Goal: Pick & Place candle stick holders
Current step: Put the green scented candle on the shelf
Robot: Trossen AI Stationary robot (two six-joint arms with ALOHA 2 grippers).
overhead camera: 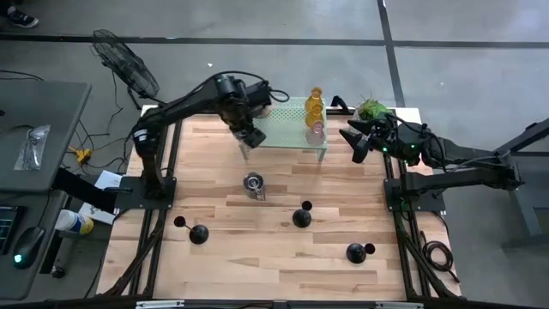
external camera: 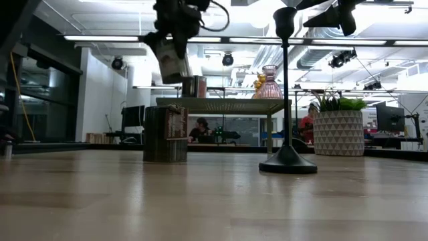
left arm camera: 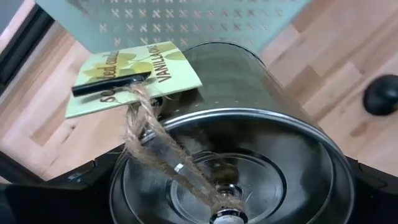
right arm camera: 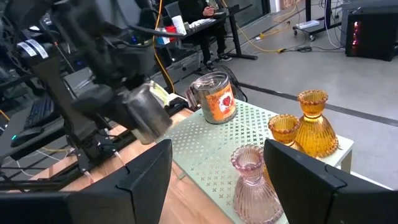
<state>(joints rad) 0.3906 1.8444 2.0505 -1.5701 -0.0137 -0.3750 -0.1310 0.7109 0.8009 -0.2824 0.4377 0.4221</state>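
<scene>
Candle stick holders are scattered: a silver metal cup [left arm camera: 249, 143] with a tag is pinched in the left gripper [overhead camera: 246, 137] above the pale green rack's [overhead camera: 292, 137] edge; amber and pink glass ones [right arm camera: 308, 134] stand on the rack; black sticks [overhead camera: 301, 216] sit on the desk [overhead camera: 257, 249]; the right gripper [overhead camera: 356, 142] hangs spread near the plant [overhead camera: 372, 108].

I count three shiny silver metal cup holders [right arm camera: 214, 98], two amber glass holders [right arm camera: 316, 124], one pale pink glass holder [right arm camera: 254, 185], and three black slim-stemmed round-based sticks [overhead camera: 302, 217].
</scene>
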